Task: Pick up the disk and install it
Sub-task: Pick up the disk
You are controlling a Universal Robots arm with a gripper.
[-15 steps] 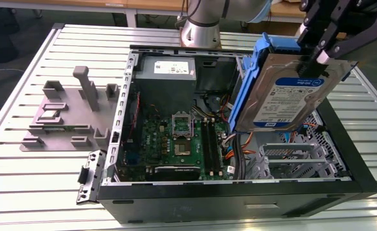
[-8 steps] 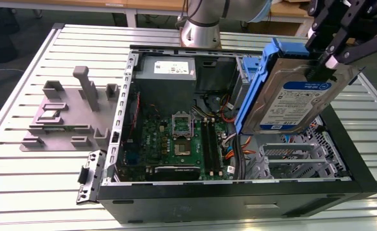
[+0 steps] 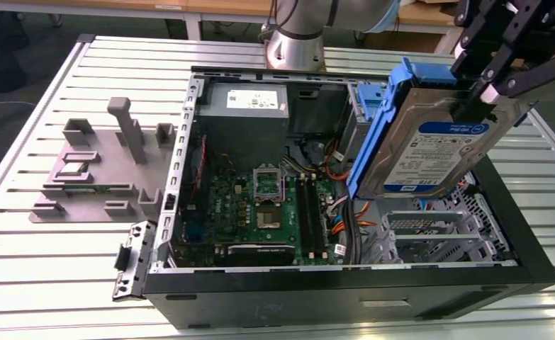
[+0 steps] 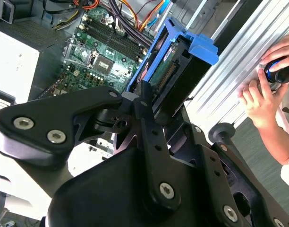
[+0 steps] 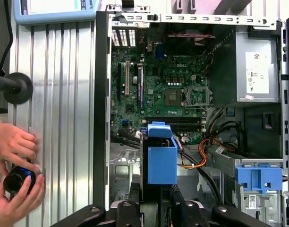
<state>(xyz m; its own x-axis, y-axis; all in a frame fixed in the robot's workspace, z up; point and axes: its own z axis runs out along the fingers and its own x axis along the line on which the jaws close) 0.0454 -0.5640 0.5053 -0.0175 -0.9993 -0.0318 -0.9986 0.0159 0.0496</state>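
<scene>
Gripper (image 3: 475,106) and disk (image 3: 427,152) were locked together: the fingers pinched the disk's upper edge, and it hung below them in the air, on edge and tilted, over the open computer case (image 3: 353,287). Directly beneath the gripper sat the metal drive cage (image 3: 429,237). Just beside the cage, orange and black cables (image 3: 345,212) ran toward the motherboard (image 3: 258,205).

The hold looked narrow for so broad a plate. With most of the disk hanging under the pinch, a sharp stop or a knock could have made it swing or slide out and drop onto the cage or the board. The tilt was a second worry — if the rails did not meet the cage squarely, a corner could have jammed on the sheet metal or snagged a cable. A person's hands (image 5: 14,156) rested on the table (image 5: 59,118), outside the case wall and off to one side of the gripper; a wide sideways sweep of the arm would have brought it toward them.

The disk showed a flat silver body with a white-and-blue label on its broad face and blue plastic rails along its edges, ending in a blue tab at the top, beside the fingers — clearest in the exterior view. In the second wrist view a row of connector contacts showed on the end near the fingers.
</scene>
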